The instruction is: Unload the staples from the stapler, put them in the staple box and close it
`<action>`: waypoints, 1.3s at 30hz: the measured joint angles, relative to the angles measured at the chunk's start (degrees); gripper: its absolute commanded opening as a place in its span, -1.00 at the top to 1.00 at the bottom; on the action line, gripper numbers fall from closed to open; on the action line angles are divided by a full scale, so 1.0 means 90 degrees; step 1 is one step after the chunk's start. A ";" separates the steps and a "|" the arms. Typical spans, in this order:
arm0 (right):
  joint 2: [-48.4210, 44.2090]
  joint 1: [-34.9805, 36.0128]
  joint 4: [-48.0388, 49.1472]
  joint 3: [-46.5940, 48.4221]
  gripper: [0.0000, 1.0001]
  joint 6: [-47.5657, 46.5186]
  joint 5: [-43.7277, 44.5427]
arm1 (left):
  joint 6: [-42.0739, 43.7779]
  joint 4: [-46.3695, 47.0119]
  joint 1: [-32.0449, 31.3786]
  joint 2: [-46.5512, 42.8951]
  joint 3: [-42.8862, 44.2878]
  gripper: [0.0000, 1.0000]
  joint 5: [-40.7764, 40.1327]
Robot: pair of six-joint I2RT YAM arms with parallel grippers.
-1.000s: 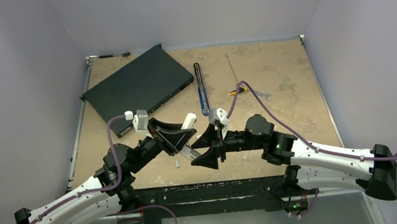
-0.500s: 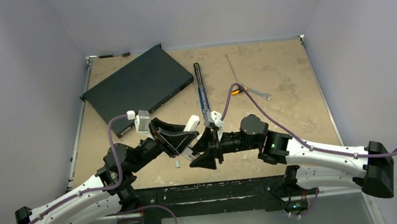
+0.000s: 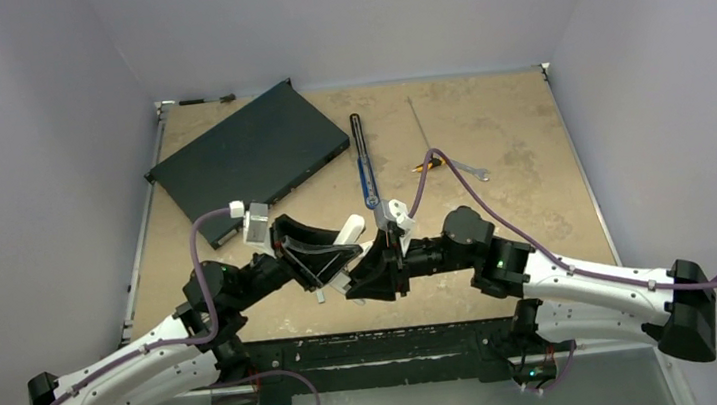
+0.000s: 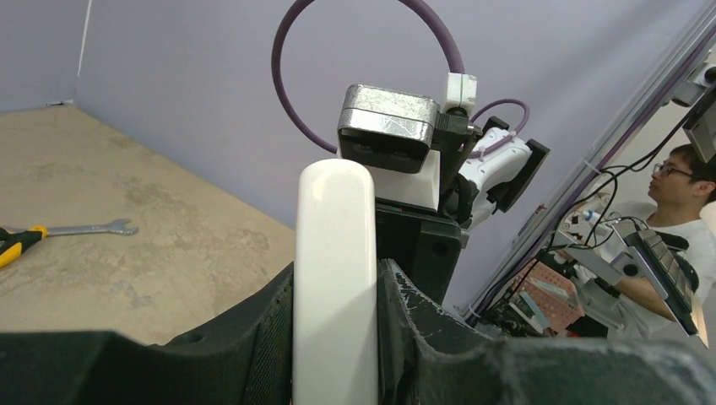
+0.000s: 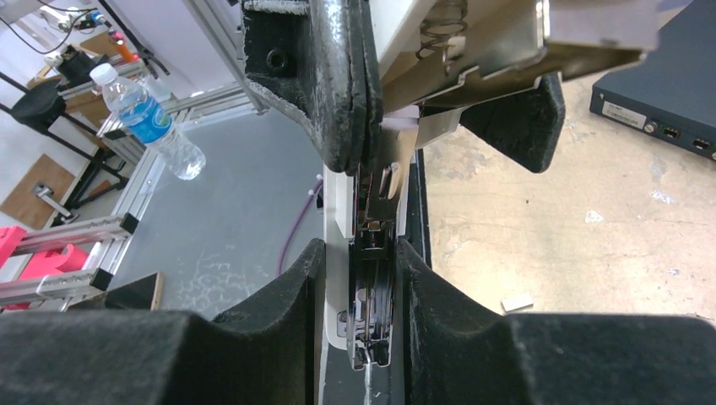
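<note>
- Two arms meet over the near part of the bench (image 3: 510, 146) in the top view. The stapler (image 3: 349, 231) is held between them, swung open.
- Left gripper (image 3: 328, 253) reaches the stapler from its left and is clamped on the white upper arm. Right gripper (image 3: 371, 267) reaches it from its right, at the lower half.
- Beyond the stapler and well apart from it lie a dark network switch (image 3: 249, 159) and a wrench (image 3: 467, 168).
- From the left wrist, the white arm of the stapler (image 4: 335, 278) stands upright between the two fingers (image 4: 253, 346). They press it on both sides with no gap. The wrench (image 4: 89, 228) lies far to its left.
- From the right wrist, the fingers (image 5: 279, 329) lie against both sides of the stapler (image 5: 371, 312) at its metal tray, nearly closed and gripping it.
- One short grey strip of staples (image 5: 517, 301) lies flat on the bench, to the right of the stapler and clear of it. Whether more sit in the tray I cannot tell.
- Off the bench, to the stapler's left, a water bottle (image 5: 148, 118) shows.
</note>
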 measured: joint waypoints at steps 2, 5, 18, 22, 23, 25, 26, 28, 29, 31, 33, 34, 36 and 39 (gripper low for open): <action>-0.0005 0.0000 0.0002 0.0000 1.00 0.0005 -0.0024 | 0.0000 0.0044 0.0000 0.0015 0.0000 1.00 0.0056; -0.0005 -0.0002 0.0024 -0.0005 1.00 0.0036 -0.0056 | -0.0002 0.0078 0.0000 0.0029 0.0000 0.80 0.0100; -0.0087 0.0000 0.0039 -0.0073 1.00 0.0347 0.0029 | -0.0163 0.0121 0.0000 0.0153 0.0000 -0.76 -0.0185; -0.0100 0.0000 -0.0002 -0.0083 1.00 0.0393 0.0219 | -0.0160 0.0070 0.0000 0.0126 0.0000 -0.84 -0.0389; -0.0126 0.0000 -0.0053 -0.0085 1.00 0.0398 0.0299 | -0.0158 0.0005 0.0000 0.0092 0.0002 -0.85 -0.0476; -0.0228 0.0000 -0.0172 -0.0100 1.00 0.0413 0.0534 | -0.0136 -0.0206 0.0000 -0.0044 0.0005 -0.87 -0.0707; -0.0289 0.0000 -0.0228 -0.0104 1.00 0.0420 0.0617 | -0.0109 -0.0350 0.0000 -0.0146 0.0010 -0.88 -0.0862; -0.0447 0.0000 -0.0374 -0.0121 1.00 0.0469 0.0940 | -0.0080 -0.0721 0.0000 -0.0355 0.0075 -0.89 -0.1234; -0.0527 0.0000 -0.0444 -0.0134 1.00 0.0517 0.1144 | -0.0044 -0.0959 0.0000 -0.0464 0.0153 -0.91 -0.1489; -0.0629 0.0002 -0.0607 -0.0131 1.00 0.0634 0.1656 | 0.0007 -0.1566 0.0000 -0.0653 0.0403 -0.92 -0.2033; -0.0610 0.0019 -0.0959 -0.0058 1.00 0.0818 0.2521 | 0.0007 -0.2166 0.0000 -0.0809 0.0685 -0.93 -0.2577; -0.0493 0.0017 -0.1226 0.0056 1.00 0.0923 0.3031 | -0.0010 -0.2543 0.0000 -0.0877 0.0872 -0.94 -0.2912; -0.0041 -0.0058 -0.1829 0.0435 1.00 0.1151 0.4014 | -0.0121 -0.3339 0.0000 -0.0901 0.1297 -0.95 -0.3589; 0.0947 -0.0566 -0.2708 0.1175 1.00 0.1447 0.4959 | -0.0318 -0.4495 0.0002 -0.0709 0.1957 -0.96 -0.4430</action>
